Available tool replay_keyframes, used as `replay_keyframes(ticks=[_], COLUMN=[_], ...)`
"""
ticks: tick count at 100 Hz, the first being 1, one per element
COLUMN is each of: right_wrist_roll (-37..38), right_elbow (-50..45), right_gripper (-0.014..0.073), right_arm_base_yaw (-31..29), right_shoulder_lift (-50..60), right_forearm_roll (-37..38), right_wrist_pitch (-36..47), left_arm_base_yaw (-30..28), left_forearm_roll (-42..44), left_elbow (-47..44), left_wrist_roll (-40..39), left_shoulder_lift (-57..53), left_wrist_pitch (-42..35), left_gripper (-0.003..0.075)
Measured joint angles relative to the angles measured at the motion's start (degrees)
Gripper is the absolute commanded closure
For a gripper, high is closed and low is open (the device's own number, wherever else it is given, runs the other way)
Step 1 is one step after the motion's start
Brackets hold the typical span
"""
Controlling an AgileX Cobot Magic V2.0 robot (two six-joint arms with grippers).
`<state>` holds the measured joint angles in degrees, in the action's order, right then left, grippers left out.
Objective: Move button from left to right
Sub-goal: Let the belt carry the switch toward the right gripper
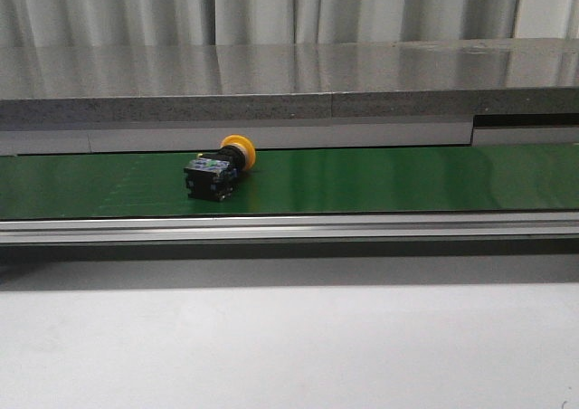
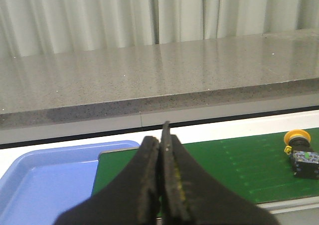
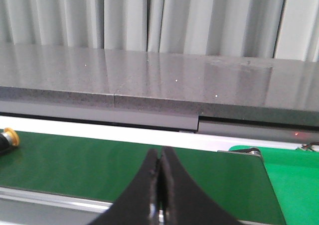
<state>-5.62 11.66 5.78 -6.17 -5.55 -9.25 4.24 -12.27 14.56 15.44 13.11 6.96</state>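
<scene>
Judging from the nearest parts first, both the left gripper [image 2: 160, 135] and the right gripper [image 3: 160, 160] have their jaws pressed together and hold nothing. Farther away, the push-button [image 1: 220, 167] lies on its side on the green conveyor belt [image 1: 407, 178], left of its middle. To grasp it well, a gripper should first open, then close on the black body, not the round yellow cap.
</scene>
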Motion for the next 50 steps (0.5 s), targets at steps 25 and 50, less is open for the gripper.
replay_keyframes(ticks=[25, 50], right_wrist_roll=[0.0, 0.0], right_elbow=[13.9, 26.0], right_gripper=[0.0662, 0.0662], right_arm_base_yaw=[0.0, 0.0], right_shoulder_lift=[-16.2, -34.4], right_forearm_roll=[0.0, -2.4], right_wrist_pitch=[-10.5, -19.3], left_arm_base_yaw=[0.0, 0.0], left_forearm_roll=[0.0, 0.0], left_elbow=[0.0, 0.0], left_wrist_roll=[0.0, 0.0], left_shoulder_lift=[0.0, 0.0], left_wrist_pitch=[0.0, 0.0], left_gripper=[0.0739, 0.0739])
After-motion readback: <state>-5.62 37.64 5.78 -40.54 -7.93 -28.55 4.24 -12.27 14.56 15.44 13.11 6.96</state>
